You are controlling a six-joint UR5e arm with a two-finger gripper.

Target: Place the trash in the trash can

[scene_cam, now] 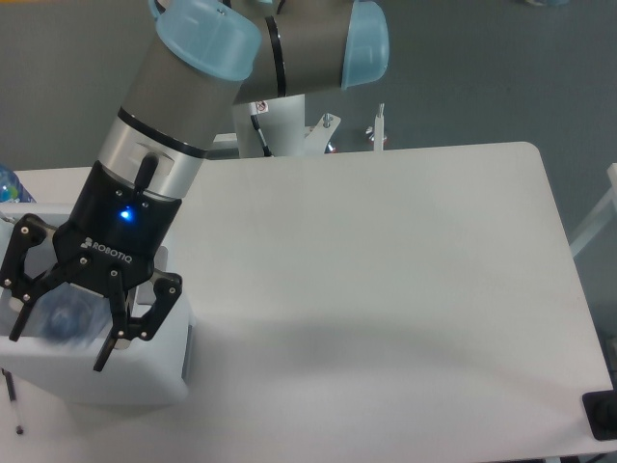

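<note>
- The white counter [386,270] fills most of the view
- The robot arm [193,87] reaches down from the far side toward the near left corner
- The white trash can [145,371] sits at the near left edge of the counter
- The black end effector [58,328] hangs over the can's opening, fingers spread wide
- The clear bottle [60,323] shows as a blur between the fingers, inside the can's mouth; whether they touch it I cannot tell
</note>
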